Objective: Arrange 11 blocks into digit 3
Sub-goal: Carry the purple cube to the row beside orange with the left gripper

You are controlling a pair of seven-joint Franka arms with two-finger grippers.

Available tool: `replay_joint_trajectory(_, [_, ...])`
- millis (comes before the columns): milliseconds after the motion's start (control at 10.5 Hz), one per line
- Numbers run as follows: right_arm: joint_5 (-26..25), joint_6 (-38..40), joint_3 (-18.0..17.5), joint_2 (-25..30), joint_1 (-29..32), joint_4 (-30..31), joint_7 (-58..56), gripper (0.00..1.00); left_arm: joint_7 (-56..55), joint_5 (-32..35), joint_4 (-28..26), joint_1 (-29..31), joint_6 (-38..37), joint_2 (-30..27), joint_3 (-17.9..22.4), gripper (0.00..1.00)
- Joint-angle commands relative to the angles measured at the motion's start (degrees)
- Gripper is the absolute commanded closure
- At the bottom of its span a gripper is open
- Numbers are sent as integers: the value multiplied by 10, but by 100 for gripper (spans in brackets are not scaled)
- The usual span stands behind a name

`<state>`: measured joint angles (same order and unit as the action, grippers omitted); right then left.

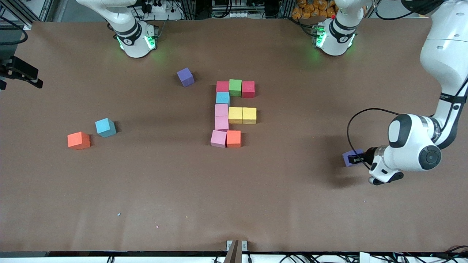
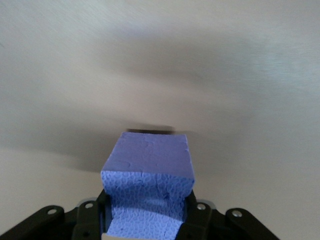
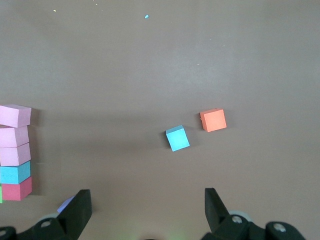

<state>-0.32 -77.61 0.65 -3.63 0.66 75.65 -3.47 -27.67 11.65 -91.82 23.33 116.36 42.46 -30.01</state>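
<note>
Purple matte foam cube (image 2: 148,172) is clamped between the left claw (image 1: 354,158) fingers, low over the brown surface (image 1: 292,204) toward the left arm's end. Ten foam cubes (image 1: 234,115) are grouped mid-surface; light-blue (image 1: 105,127), orange (image 1: 78,140) & second purple (image 1: 185,77) cubes lie apart. Right claw (image 3: 147,210) is held up w/ fingers spread, gripping nothing.

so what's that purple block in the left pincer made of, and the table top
The purple block in the left pincer looks like matte foam: the left wrist view shows a pebbled, cell-like face with no shine. The table top looks like a dull brown paper or felt-like sheet, even and without glare; which one is unclear. The right pincer waits open above the table.
</note>
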Motion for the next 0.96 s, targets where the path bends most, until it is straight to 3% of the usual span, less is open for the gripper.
replay_joint_trajectory(0, [8, 3, -1, 5, 5, 2, 7, 0, -84, -28, -4, -26, -9, -11, -5, 88])
replay_joint_trajectory(191, [8, 3, -1, 5, 5, 2, 7, 0, -189, -61, -4, -63, -9, -19, -6, 88])
replay_joint_trajectory(574, [8, 3, -1, 5, 5, 2, 7, 0, -384, -64, 17, -147, -8, -20, -7, 90])
replay_joint_trajectory(861, [8, 3, -1, 5, 5, 2, 6, 0, -528, -79, 16, -165, 11, -20, -34, 90])
